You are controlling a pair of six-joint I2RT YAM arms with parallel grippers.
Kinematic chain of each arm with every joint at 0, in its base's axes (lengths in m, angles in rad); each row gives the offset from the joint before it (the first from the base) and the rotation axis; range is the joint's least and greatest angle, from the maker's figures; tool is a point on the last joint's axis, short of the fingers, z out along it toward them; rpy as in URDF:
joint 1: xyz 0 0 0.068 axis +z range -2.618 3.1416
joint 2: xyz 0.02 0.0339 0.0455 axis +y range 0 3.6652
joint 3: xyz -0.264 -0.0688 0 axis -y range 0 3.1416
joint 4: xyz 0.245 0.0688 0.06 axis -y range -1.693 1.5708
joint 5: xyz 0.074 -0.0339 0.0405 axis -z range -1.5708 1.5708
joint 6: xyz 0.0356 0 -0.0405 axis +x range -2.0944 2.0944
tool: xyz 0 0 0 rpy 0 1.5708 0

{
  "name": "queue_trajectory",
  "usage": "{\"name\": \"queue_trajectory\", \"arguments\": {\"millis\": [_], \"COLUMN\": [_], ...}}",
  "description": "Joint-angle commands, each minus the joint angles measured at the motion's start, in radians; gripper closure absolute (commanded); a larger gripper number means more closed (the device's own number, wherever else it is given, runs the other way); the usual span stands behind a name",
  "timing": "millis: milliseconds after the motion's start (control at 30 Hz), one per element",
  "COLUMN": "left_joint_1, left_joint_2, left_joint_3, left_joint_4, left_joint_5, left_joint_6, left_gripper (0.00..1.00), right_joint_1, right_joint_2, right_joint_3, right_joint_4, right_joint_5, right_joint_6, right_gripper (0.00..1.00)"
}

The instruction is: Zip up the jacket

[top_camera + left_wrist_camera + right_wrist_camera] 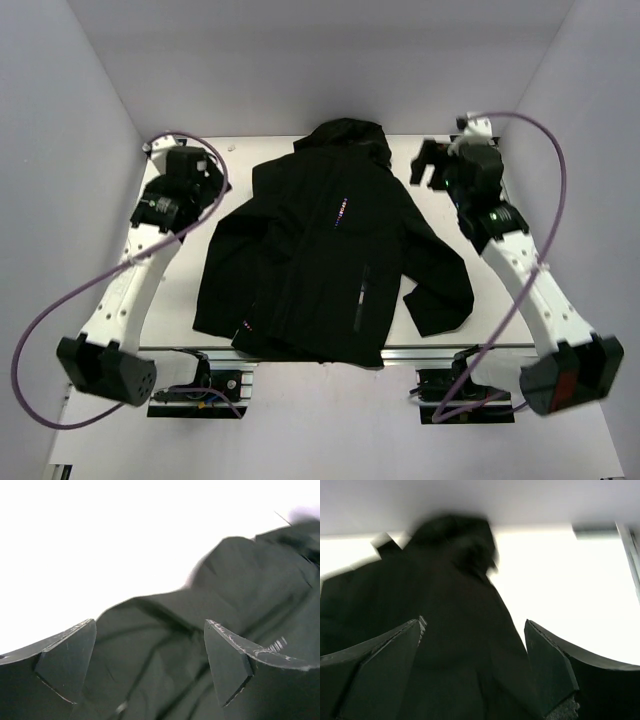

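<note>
The white table (262,148) sits inside a pale-walled enclosure (80,150). The jacket (320,260) lies flat at table centre, hood toward the far edge, hem overhanging the near rail (430,352). Bare surface remains on both sides of the jacket. The left gripper (150,626) is beside the jacket's left shoulder, jaws spread, holding nothing. The right gripper (472,626) is near the hood, jaws spread, holding nothing.

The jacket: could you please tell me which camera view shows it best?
The top external view: the whole jacket is visible there, spread out flat. Both wrist views show only close, partly blurred black fabric.
</note>
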Motion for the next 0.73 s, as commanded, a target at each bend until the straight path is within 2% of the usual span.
{"name": "queue_trajectory", "arguments": {"millis": [0,67,200,400,700], "left_joint_1": [0.105,0.178,0.317,0.340,0.340], "left_joint_2": [0.063,0.072,-0.006,-0.086,-0.157], "left_joint_3": [0.062,0.033,-0.091,-0.182,-0.235], "left_joint_4": [0.026,0.032,0.126,0.141,0.226], "left_joint_5": [0.052,0.046,0.155,0.189,0.229], "left_joint_6": [0.106,0.099,0.132,0.145,0.149], "left_gripper": [0.02,0.02,0.02,0.02,0.02], "right_joint_1": [-0.016,-0.016,-0.017,-0.016,-0.016], "right_joint_2": [-0.131,-0.193,-0.320,-0.472,-0.495], "right_joint_3": [-0.126,-0.243,-0.384,-0.447,-0.441], "right_joint_4": [-0.138,-0.154,-0.166,-0.177,-0.160], "right_joint_5": [0.125,0.156,0.267,0.282,0.296], "right_joint_6": [0.093,0.104,0.151,0.201,0.181], "right_gripper": [0.11,0.11,0.11,0.11,0.10]}}
